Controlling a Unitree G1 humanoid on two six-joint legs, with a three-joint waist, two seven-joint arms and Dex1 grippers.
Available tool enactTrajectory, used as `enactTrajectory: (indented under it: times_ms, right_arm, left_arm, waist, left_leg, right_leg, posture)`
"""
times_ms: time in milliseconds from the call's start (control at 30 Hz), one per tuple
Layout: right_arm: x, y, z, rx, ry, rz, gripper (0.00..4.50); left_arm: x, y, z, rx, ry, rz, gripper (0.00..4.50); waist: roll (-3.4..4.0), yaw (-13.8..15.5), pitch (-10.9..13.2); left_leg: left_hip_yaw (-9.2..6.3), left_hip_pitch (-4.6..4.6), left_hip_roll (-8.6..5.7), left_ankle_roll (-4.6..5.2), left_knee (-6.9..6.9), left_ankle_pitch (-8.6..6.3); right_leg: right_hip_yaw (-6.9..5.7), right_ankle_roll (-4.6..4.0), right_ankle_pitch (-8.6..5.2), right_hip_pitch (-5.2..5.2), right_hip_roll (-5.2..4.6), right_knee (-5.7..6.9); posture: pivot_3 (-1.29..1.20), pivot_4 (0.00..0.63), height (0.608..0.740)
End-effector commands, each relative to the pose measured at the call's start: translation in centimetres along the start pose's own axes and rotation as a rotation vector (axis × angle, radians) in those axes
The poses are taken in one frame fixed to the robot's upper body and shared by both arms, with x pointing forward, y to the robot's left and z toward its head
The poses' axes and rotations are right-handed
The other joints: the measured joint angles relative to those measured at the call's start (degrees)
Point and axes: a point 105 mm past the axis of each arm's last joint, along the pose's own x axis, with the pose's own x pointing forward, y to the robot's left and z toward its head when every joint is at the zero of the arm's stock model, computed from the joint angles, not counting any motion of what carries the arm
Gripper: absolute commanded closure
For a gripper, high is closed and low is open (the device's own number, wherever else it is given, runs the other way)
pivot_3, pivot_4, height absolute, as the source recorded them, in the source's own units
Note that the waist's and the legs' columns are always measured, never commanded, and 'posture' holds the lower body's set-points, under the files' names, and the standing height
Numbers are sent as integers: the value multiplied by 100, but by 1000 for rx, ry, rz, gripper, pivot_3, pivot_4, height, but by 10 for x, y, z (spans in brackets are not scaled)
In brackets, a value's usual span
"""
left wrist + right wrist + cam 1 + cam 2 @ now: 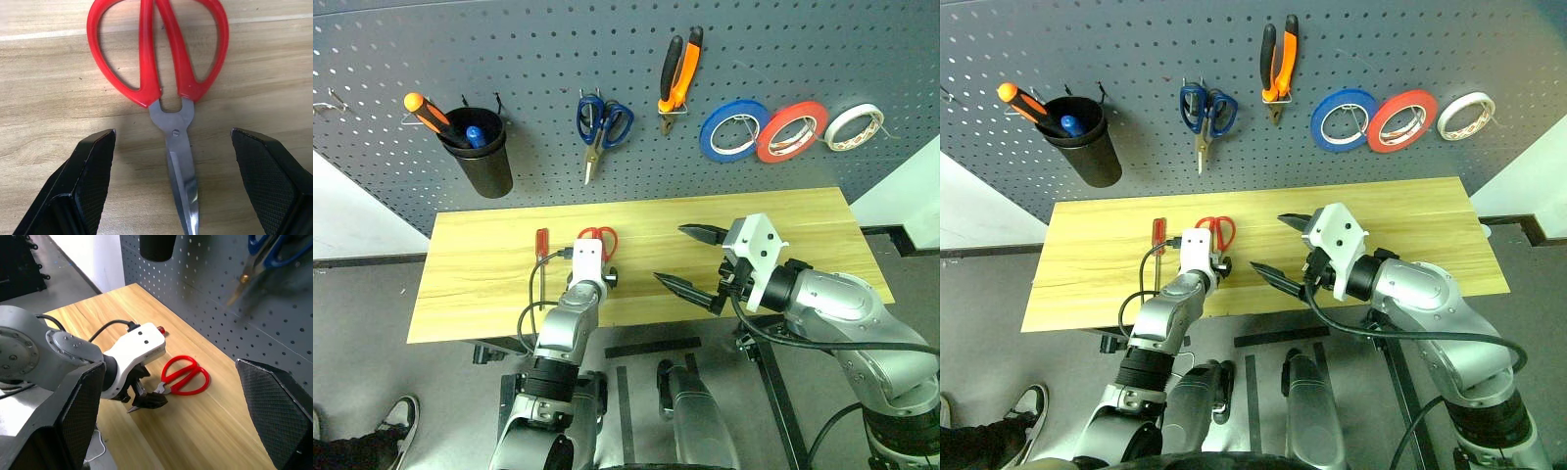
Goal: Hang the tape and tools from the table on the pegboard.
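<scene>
The step in hand looks like the pickup of the red scissors [161,73], one of the tools not yet hung. They lie flat on the table [783,220], about midway between its short ends and nearer its back edge, handles toward the pegboard [538,59] and blades pointing at the front edge. The left gripper [171,181] is low over the blades with its fingers spread, one on each side of the steel, apart from it and pinching nothing. Just beside the scissors, toward the left end of the table, lies the red-handled screwdriver [541,245], also waiting.

The right gripper [690,257] hovers above the table's middle, right of the scissors, fingers spread wide and empty.

On the pegboard the pliers [677,73] and the red tape [791,131] already hang, the tape between a blue roll [734,129] and a white roll [854,126].

The next move, as I judge it, calls for closing on the blades near the pivot and lifting without letting the scissors twist. Thin flat steel on wood may slip or skid as the fingers close.
</scene>
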Motion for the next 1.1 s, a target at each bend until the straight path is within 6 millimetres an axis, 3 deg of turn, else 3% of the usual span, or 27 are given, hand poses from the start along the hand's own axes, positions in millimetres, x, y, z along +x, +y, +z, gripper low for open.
enactTrajectory:
  times_ms: [33, 467, 1100]
  right_arm:
    - [-3, 4, 10, -41, -28, 0, 39]
    - [-4, 6, 11, -37, -22, -10, 39]
    - [-5, 8, 11, -36, -17, -30, 39]
  left_arm:
    - [2, -1, 5, 6, -28, 5, 551]
    - [10, 9, -12, 40, 32, 64, 551]
    - [19, 7, -25, 103, 87, 62, 551]
  waist:
    - [0, 3, 0]
    - [-1, -3, 1]
    - [-1, -2, 1]
  left_leg:
    - [0, 0, 0, 0, 0, 0]
    - [-1, 0, 1, 1, -1, -1]
    - [-2, 9, 1, 1, -1, -1]
  right_leg:
    - [0, 0, 0, 0, 0, 0]
    - [-1, 1, 0, 0, 0, -4]
    - [-2, 5, -1, 14, 0, -9]
  posture:
    - [45, 291, 740]
    - [32, 302, 740]
    - [26, 307, 740]
